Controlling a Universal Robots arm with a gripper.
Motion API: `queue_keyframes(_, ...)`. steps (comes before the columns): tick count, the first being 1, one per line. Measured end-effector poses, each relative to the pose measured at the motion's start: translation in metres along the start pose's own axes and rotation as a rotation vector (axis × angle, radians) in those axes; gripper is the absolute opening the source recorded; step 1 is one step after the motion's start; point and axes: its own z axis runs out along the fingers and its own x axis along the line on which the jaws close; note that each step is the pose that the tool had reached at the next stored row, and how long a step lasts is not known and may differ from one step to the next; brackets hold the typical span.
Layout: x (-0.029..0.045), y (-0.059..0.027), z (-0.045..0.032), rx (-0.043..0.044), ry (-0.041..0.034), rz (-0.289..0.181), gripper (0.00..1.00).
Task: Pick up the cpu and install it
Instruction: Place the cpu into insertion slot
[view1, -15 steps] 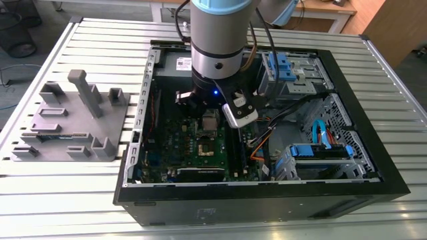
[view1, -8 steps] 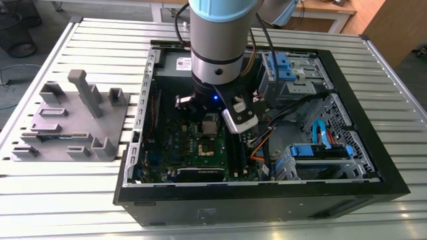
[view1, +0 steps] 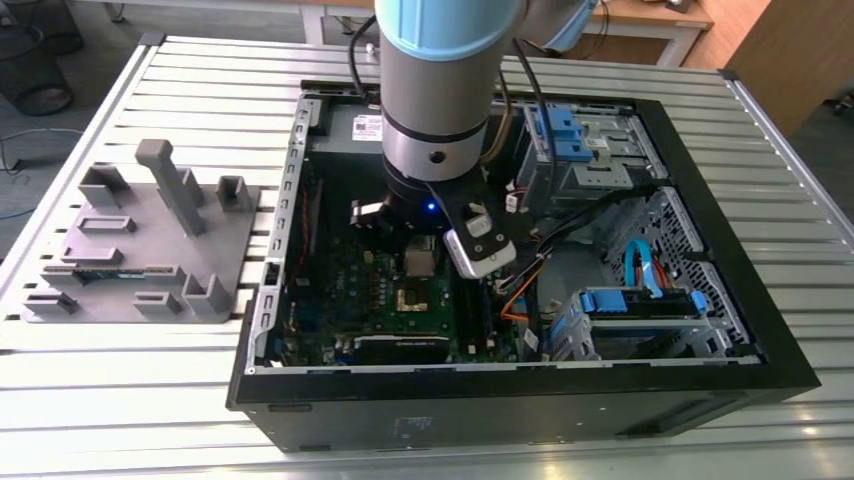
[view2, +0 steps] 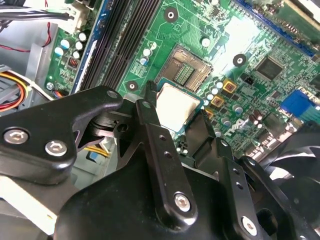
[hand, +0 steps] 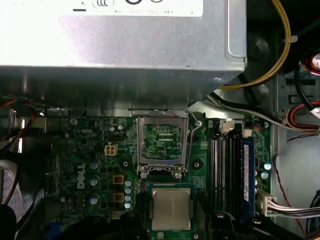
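Down inside the open computer case (view1: 534, 415), right over the green board (view2: 195, 20), is where our arm (view1: 434, 80) has its gripper (view2: 177, 105) hanging, roughly mid-frame in the exterior view. So, the grip: both black fingers (view2: 152, 135) are closed in on the cpu (view2: 175, 111), one on each of two opposite edges. The gap between them is just the chip's own width, with nothing else in it. We reckon it's pinched by the edges like that so nothing presses on the silvery top or the underside. It's carried flat with the metal side up because that's how it has to sit in the socket (hand: 161, 139).

In both wrist views the cpu is just beside the socket, not over it, and as far as we can judge it hangs clear of the board rather than resting on it. That socket is bare, no chip in it, contacts showing inside the metal frame, so to us the install part isn't done. Black memory slots (hand: 222, 170) run alongside the socket, near the held cpu.

Over at the exterior view's left, the grey holder (view1: 234, 245) sits on the slatted table (view1: 160, 400) just beside the case, with a memory stick (view1: 114, 272) lying in one of its slots. We guess it's there to keep loose parts at known spots for the arm
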Motion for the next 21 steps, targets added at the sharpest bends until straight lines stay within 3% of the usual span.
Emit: queue_keyframes(21,0.0005,-0.0023,0.0102,0.0025,0.0001,0.000,0.47)
